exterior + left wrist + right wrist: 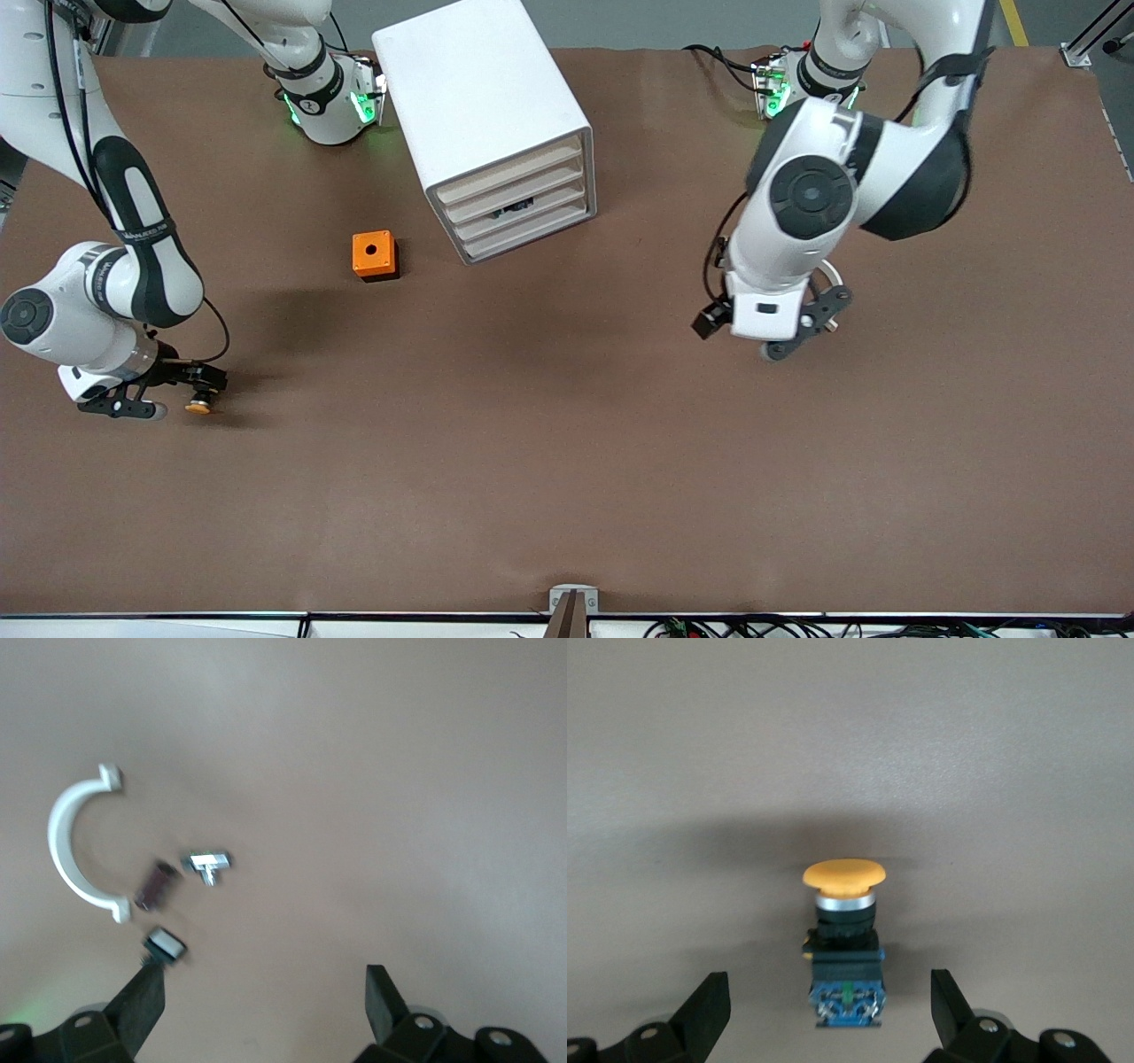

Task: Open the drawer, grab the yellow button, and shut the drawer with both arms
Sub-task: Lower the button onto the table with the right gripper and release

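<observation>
The button [843, 930], with an orange-yellow cap, black body and blue rear end, lies on its side on the brown table. My right gripper [830, 985] is open around its rear end, with both fingers clear of it. In the front view the button [197, 407] and right gripper [177, 396] are at the right arm's end of the table, nearer the camera than the orange cube. The white cabinet [483, 97] stands at the back, and its four drawers [514, 206] look pushed in. My left gripper [802, 332] is open and empty, high over the table.
An orange cube with a round hole [374, 255] sits beside the cabinet. Under my left gripper [265, 983] lie a white half-ring clamp [64, 846], a small metal T-piece [208, 864], a dark small part [156, 886] and a black part with a white face [166, 945].
</observation>
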